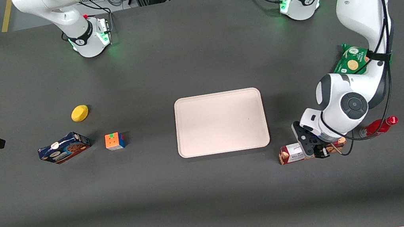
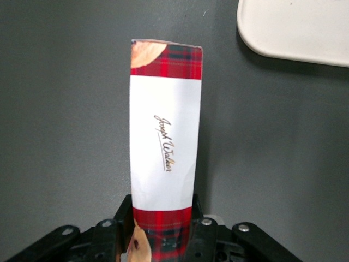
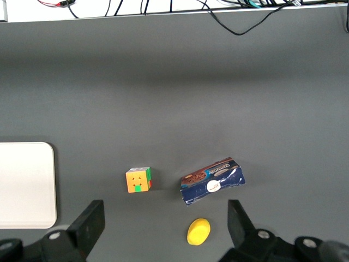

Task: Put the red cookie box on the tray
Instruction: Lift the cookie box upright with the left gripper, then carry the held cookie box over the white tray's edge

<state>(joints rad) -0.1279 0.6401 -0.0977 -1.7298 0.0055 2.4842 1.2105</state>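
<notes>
The red cookie box (image 1: 292, 153), a long plaid carton with a white label panel, lies on the dark table just off the tray's corner, nearer the front camera than the tray and toward the working arm's end. My left gripper (image 1: 319, 150) reaches down over the box's end that points away from the tray. In the left wrist view the two fingers (image 2: 203, 226) press against both long sides of the red cookie box (image 2: 163, 136), so the gripper (image 2: 161, 221) is shut on it. The pale pink-beige tray (image 1: 217, 97) lies flat mid-table with nothing on it; one corner of the tray (image 2: 294, 27) shows past the box.
A red bottle (image 1: 380, 125) lies close beside the gripper, under the arm. A green packet (image 1: 352, 61) sits farther from the camera. Toward the parked arm's end are a dark blue cookie box (image 1: 64, 147), a colour cube (image 1: 115, 141) and a yellow round object (image 1: 79, 113).
</notes>
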